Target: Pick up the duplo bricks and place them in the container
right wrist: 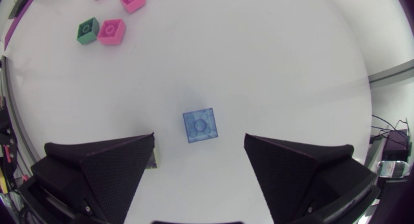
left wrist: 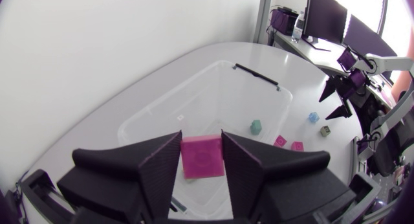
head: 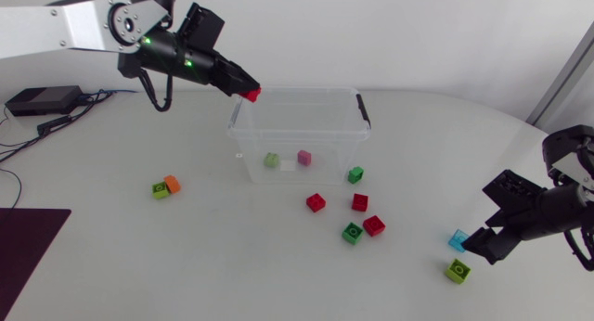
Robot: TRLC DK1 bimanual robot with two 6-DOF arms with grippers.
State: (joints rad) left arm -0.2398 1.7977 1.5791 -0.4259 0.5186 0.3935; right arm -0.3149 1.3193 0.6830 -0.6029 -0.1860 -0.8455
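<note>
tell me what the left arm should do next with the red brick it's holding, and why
Probably open the left gripper and drop the red brick. Both fingers clamp it, and the left wrist view shows the open inside of the container beneath it. In the head view it sits near the rear-left corner, so the margin looks slim.

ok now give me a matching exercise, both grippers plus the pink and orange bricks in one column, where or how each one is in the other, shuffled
1 left gripper
2 right gripper
3 pink brick
4 orange brick

a on the table, against a green brick
b open over a light blue brick
c inside the container
d shut on a red brick

Pairs: 1-d, 2-b, 3-c, 4-a
</note>
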